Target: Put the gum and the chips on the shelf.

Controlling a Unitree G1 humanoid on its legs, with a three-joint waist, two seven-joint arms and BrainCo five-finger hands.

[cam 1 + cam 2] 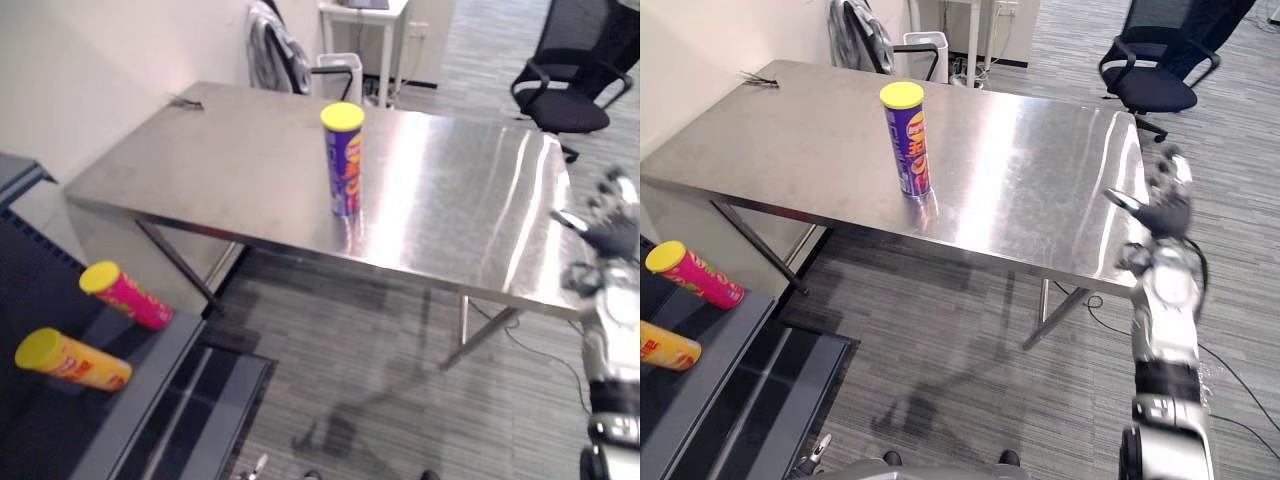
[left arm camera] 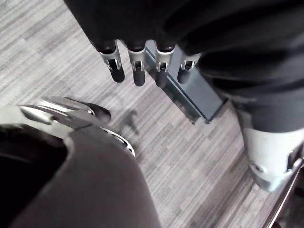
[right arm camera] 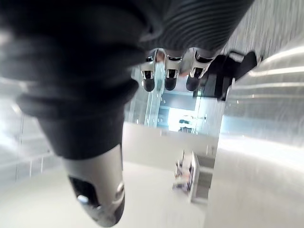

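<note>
A tall purple chips can with a yellow lid stands upright near the middle of the steel table. On the dark shelf at the lower left stand two cans, a pink one and a yellow-orange one, both with yellow lids. My right hand is raised by the table's right edge, far from the purple can, fingers straight and holding nothing. My left hand hangs over the floor with relaxed, empty fingers.
A black office chair stands beyond the table's far right corner. A white bin, a chair draped with clothing and a white desk are behind the table. A small dark item lies at its far left corner.
</note>
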